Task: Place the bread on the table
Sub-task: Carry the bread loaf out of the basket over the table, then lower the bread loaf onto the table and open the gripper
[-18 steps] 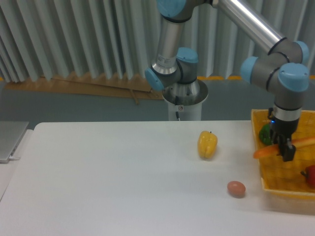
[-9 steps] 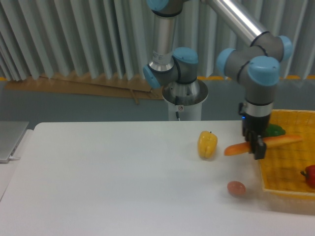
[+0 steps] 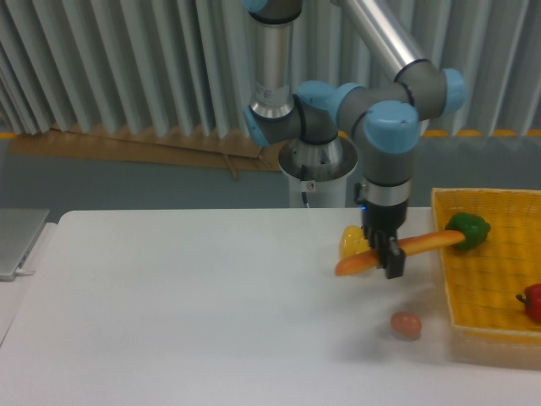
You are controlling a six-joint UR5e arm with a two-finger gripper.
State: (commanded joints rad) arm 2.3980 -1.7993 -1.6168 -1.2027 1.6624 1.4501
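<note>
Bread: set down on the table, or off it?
Off it: the bread hangs in the gripper above the table.

I count one baguette (image 3: pixel 397 251), one yellow pepper (image 3: pixel 351 241), one green pepper (image 3: pixel 468 229), one brown egg (image 3: pixel 406 325), one red item (image 3: pixel 532 301) partly cut off at the edge, one yellow basket (image 3: pixel 486 292), one table (image 3: pixel 186 313).
</note>
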